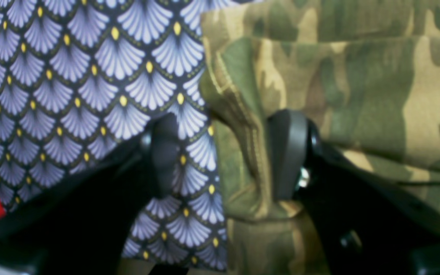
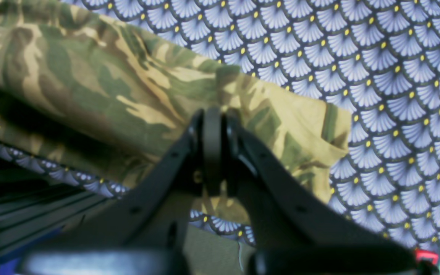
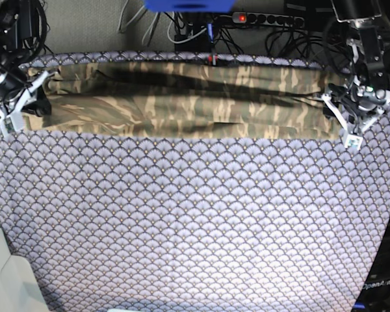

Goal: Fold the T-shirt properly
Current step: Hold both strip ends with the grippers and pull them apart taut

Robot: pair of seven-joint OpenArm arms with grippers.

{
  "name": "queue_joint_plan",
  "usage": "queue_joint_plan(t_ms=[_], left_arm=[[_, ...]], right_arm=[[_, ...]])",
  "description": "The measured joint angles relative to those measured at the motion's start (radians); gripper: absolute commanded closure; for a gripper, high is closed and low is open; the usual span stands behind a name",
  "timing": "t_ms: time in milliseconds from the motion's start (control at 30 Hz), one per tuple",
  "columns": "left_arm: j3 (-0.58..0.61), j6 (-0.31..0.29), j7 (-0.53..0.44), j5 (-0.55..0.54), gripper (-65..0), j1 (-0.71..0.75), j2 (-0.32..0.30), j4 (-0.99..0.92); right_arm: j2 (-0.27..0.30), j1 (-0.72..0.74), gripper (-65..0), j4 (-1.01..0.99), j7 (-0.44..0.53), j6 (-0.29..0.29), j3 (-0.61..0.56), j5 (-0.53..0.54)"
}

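The camouflage T-shirt point(image 3: 182, 107) lies folded into a long narrow band across the far part of the table. At its right end in the base view, my left gripper point(image 3: 341, 120) stands open. In the left wrist view a stitched fold of the T-shirt point(image 1: 357, 95) rises inside the left gripper point(image 1: 225, 152), close to the right finger point(image 1: 287, 152). Tablecloth shows beside the left finger. At the band's other end my right gripper point(image 3: 16, 107) is shut. In the right wrist view the T-shirt point(image 2: 90, 84) puckers at the closed tips of the right gripper point(image 2: 212, 114).
A purple fan-patterned tablecloth point(image 3: 195, 214) covers the whole table. Cables and a power strip point(image 3: 266, 19) sit behind the far edge. A white object point(image 3: 6, 279) stands off the table's near left corner. The table's edge point(image 2: 71, 175) runs just under the right gripper.
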Motion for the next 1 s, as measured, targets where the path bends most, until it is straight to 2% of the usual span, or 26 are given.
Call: queue_joint_plan(t_ms=[333,533,600,800,933,1000], left_arm=[[-0.001,0.0,-0.001,0.001,-35.7,0.0,0.002,0.0],[-0.001,0.0,-0.004,0.001,-35.7,0.0,0.002,0.0],[-0.001,0.0,0.0,0.002,-35.7,0.0,0.003,0.0],[-0.001,0.0,0.0,0.002,-35.7,0.0,0.003,0.0],[-0.001,0.0,0.0,0.002,-35.7,0.0,0.003,0.0],[-0.001,0.0,0.0,0.001,-35.7,0.0,0.006,0.003]], right_arm=[[0.0,0.051,0.0,-0.199,0.008,0.003,-0.003,0.0],[0.023,0.081,-0.5,-0.289,0.001,0.003,-0.042,-0.008],[0.025,0.085,-5.0,-0.288,0.001,0.003,-0.068,-0.008],[0.024,0.083,-27.2,-0.289,-0.007,0.003,-0.076,-0.012],[0.025,0.09,-40.8,-0.286,-0.089,0.003,-0.072,-0.012],[0.044,0.109,-43.7,-0.287,-0.114,0.003,-0.061,-0.008]])
